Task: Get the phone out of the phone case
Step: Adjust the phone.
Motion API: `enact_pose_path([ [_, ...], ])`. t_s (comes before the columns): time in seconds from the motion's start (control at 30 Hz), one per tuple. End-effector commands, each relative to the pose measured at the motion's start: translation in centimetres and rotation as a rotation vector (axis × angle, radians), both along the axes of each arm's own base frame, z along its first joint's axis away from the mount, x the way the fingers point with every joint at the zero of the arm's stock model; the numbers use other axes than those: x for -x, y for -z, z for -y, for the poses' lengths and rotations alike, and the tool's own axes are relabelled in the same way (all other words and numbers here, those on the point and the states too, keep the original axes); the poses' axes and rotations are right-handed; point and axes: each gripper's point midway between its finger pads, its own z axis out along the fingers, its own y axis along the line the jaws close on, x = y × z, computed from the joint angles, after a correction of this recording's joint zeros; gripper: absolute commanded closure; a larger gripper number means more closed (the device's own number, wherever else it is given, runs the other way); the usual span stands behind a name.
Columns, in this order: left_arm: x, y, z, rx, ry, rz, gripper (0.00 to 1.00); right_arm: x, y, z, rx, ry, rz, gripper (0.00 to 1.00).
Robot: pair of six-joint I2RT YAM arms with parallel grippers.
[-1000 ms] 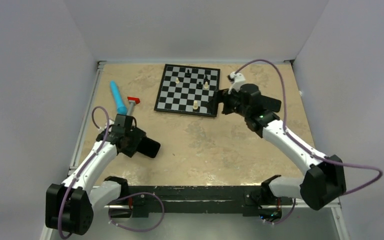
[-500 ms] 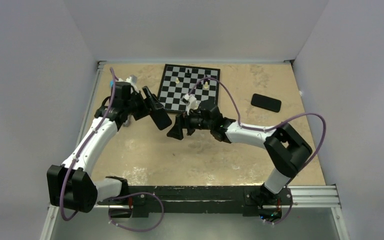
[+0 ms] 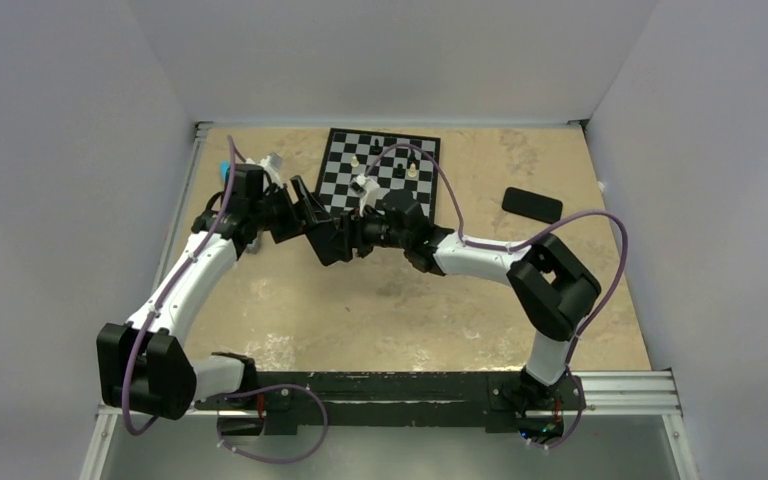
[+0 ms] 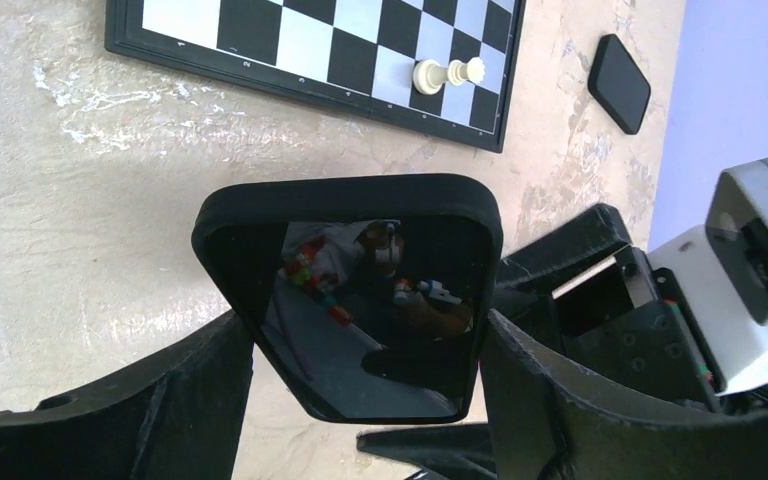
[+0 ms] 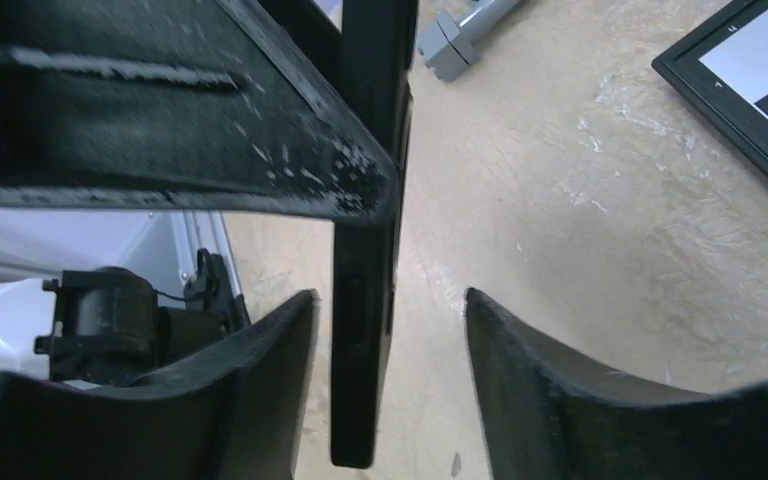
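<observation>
The phone (image 4: 370, 330), its dark screen reflecting the room, sits in a black phone case (image 4: 350, 190) held in the air over the table's middle left (image 3: 320, 230). My left gripper (image 4: 365, 330) is shut across the case's width, a finger on each long side. My right gripper (image 5: 388, 295) has come in from the right (image 3: 348, 238). It stands open, a jaw on each side of the cased phone's thin edge (image 5: 363, 330). A narrow gap shows on the left and a wider one on the right.
A chessboard (image 3: 380, 180) with a few pieces lies just behind the grippers. A flat black slab (image 3: 532, 205) rests on the table at the right. A grey tool end (image 5: 455, 45) lies on the table below the left arm.
The left arm lifted the cased phone from the near left toward the middle. The right arm swung over from the far right, reached the phone's end and narrowed its jaws around it.
</observation>
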Motion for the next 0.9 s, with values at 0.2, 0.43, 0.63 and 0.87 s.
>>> enact_pose_path([
  [0.2,-0.7,-5.5,-0.5,0.039,-0.011,0.208,0.12,-0.2,-3.6,-1.9,-0.146,0.025,-0.024,1.00],
  [0.43,0.4,-11.0,-0.5,0.068,0.007,0.376,0.00,0.3,-6.1,0.0,-0.297,-0.012,-0.127,1.00],
  [0.63,-0.4,-11.7,0.3,0.068,0.118,0.413,0.01,-0.4,-7.6,3.4,-0.381,-0.010,-0.146,1.00],
  [0.87,0.5,-10.8,1.7,0.263,0.244,0.419,0.18,-0.7,-8.5,6.1,-0.387,0.017,-0.093,1.00],
])
